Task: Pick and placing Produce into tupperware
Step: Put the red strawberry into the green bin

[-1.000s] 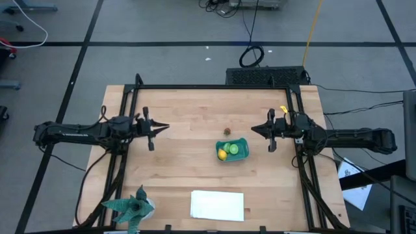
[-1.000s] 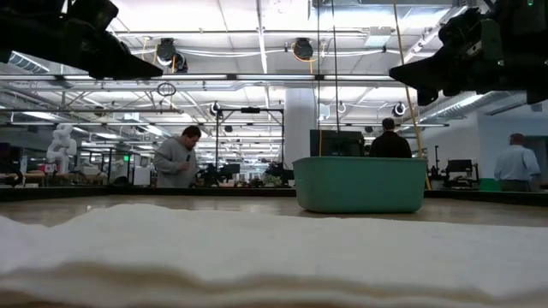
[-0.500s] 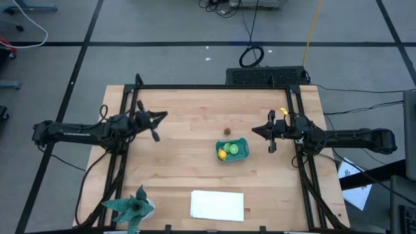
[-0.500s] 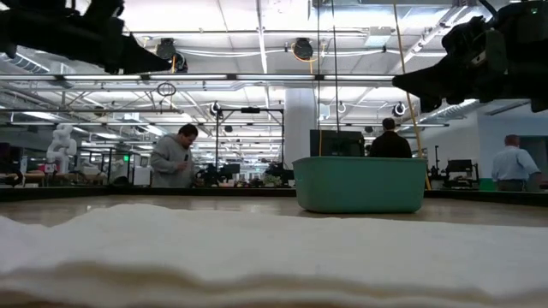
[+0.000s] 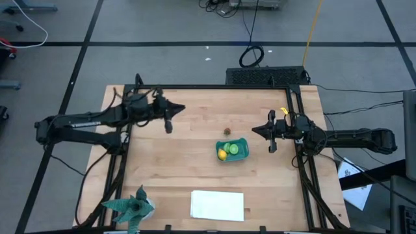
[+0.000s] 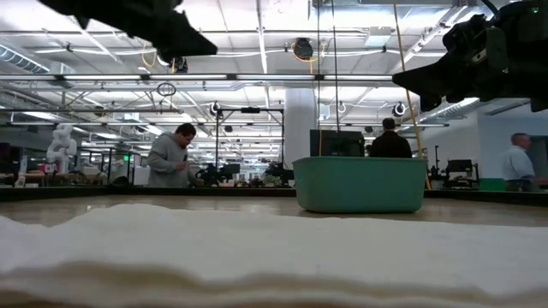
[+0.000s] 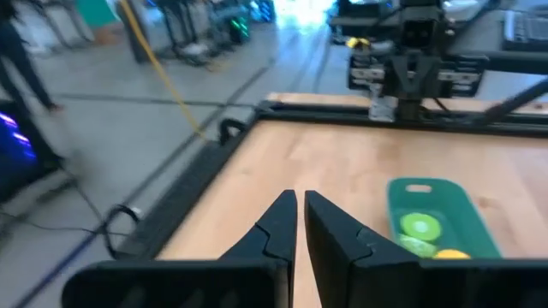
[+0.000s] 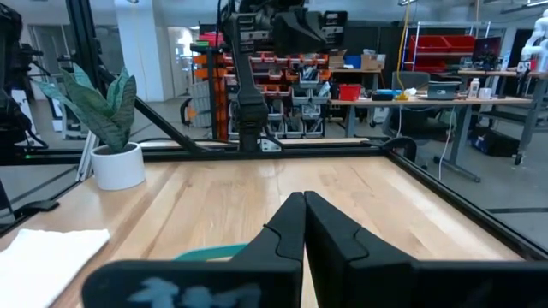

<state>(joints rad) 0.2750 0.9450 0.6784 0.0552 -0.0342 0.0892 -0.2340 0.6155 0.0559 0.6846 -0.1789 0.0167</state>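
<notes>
The teal tupperware stands right of the table's middle. A yellow piece and two green pieces lie inside it; all also show in the left wrist view, the green pieces beside the yellow piece. A small dark brownish-red piece lies on the wood just beyond the tub's far side. My left gripper hangs shut in the air at the far left, pointing right, past the tub's far side. My right gripper hovers shut to the right of the tub.
A flat white sheet lies at the near edge. A green spiky plant figure stands at the near left corner. A black frame rail runs around the table. People stand in the room beyond.
My left gripper has risen and swung toward the far edge and the table's middle, rolling a little about its own axis while staying shut. The right arm and the produce have kept still.
</notes>
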